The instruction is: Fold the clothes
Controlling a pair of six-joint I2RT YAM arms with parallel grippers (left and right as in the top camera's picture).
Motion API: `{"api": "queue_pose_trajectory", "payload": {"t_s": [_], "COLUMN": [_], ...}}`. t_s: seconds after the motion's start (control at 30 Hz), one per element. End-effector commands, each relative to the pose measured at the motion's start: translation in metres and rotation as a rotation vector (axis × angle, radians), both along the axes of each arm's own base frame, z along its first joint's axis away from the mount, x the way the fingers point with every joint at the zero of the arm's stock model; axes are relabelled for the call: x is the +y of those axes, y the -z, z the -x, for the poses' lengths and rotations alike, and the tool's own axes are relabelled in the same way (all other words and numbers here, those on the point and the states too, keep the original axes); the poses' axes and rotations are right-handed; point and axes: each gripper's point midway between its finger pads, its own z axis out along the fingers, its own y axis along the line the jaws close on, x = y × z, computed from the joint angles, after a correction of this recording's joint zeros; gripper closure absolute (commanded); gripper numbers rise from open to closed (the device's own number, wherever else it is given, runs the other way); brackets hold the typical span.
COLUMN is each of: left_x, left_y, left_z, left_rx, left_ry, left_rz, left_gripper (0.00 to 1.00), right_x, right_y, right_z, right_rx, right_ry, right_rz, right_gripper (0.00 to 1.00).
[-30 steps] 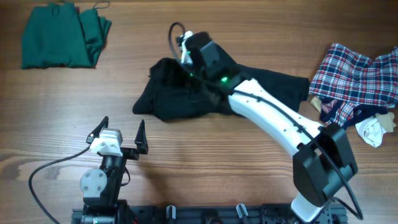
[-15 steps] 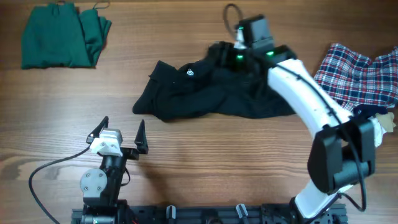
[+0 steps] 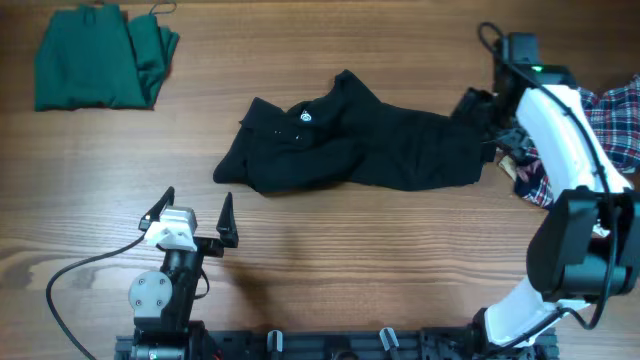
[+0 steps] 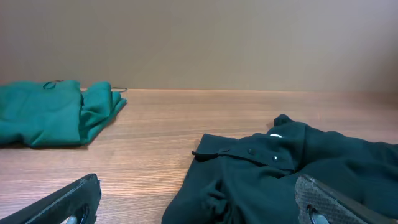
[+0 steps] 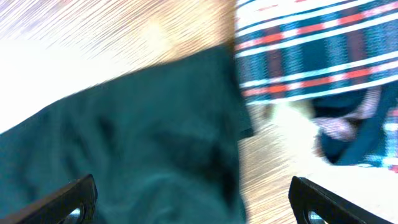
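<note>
And there it went! A second ago my right claw sat over the collar end of the large black collared shirt, its fingers already mostly open. It swept out to the right, leaving the cloth where it lay, and the fingers sprang wide. At this moment they stood spread, with nothing pinched between them that I could see. The shirt's other end lay right under the claw.

What little difference that made: the shirt was still a long strip, with the collar and small white logo showing at the end far from the claw. I judged this a repositioning step. No fold was made yet, and the cloth was still rumpled.

My left claw had not budged. It was spread too and holding nothing, with the shirt ahead of it but apart.

The count: three garments.
- One black shirt.
- One red-blue-white plaid shirt, just beside my right claw on the side away from the black one.
- One green cloth garment, well away past the collar end.

And two claws, both empty.
</note>
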Motion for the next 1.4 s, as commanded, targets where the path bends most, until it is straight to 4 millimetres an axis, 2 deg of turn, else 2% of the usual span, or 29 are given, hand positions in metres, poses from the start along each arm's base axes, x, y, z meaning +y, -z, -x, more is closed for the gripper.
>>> {"api": "queue_pose_trajectory", "payload": {"t_s": [0.0,0.13,0.2,0.3,0.33,0.43,0.67,0.73,0.8,0.97,1.07,1.13,1.17,1.23,1.3,1.37], "left_x": [0.001,0.001,0.001,0.001,0.001,0.001,0.001,0.001,0.001,0.001,0.001,0.001,0.001,0.001,0.001,0.001], "left_y": [0.002,0.002,0.002,0.002,0.002,0.002,0.002,0.002,0.002,0.002,0.002,0.002,0.002,0.002,0.002,0.002], "left_z": [0.000,0.000,0.000,0.000,0.000,0.000,0.000,0.000,0.000,0.000,0.000,0.000,0.000,0.000,0.000,0.000], "left_rx": [0.004,0.004,0.004,0.004,0.004,0.004,0.004,0.004,0.004,0.004,0.004,0.004,0.004,0.004,0.004,0.004], "left_ry": [-0.006,-0.006,-0.006,-0.006,-0.006,-0.006,-0.006,-0.006,-0.006,-0.006,-0.006,-0.006,-0.006,-0.006,-0.006,-0.006], "left_rz": [0.009,0.009,0.009,0.009,0.009,0.009,0.009,0.009,0.009,0.009,0.009,0.009,0.009,0.009,0.009,0.009], "left_gripper": [0.00,0.00,0.00,0.00,0.00,0.00,0.00,0.00,0.00,0.00,0.00,0.00,0.00,0.00,0.00,0.00], "right_x": [-0.001,0.006,0.006,0.012,0.016,0.020,0.019,0.019,0.019,0.020,0.023,0.023,0.023,0.020,0.011,0.012], "right_y": [-0.012,-0.009,-0.005,0.009,0.014,0.025,0.025,0.025,0.028,0.037,0.038,0.039,0.039,0.040,0.040,0.040], "right_z": [-0.001,-0.003,0.000,0.007,0.007,0.006,-0.001,-0.002,0.000,0.003,0.007,0.011,0.013,0.014,0.015,0.014], "right_rx": [-0.025,-0.025,-0.009,0.009,0.006,-0.013,-0.040,-0.041,-0.029,0.000,0.014,0.032,0.039,0.044,0.053,0.052], "right_ry": [-0.063,-0.134,-0.134,-0.137,-0.141,-0.151,-0.220,-0.223,-0.223,-0.222,-0.220,-0.220,-0.219,-0.216,-0.203,-0.206], "right_rz": [-0.002,-0.029,-0.031,-0.063,-0.085,-0.104,-0.085,-0.084,-0.087,-0.097,-0.116,-0.117,-0.118,-0.103,-0.052,-0.056], "right_gripper": [0.01,0.05,0.15,0.36,0.39,0.43,0.44,0.51,0.63,0.69,0.70,0.67,0.59,0.52,0.46,0.43]}}
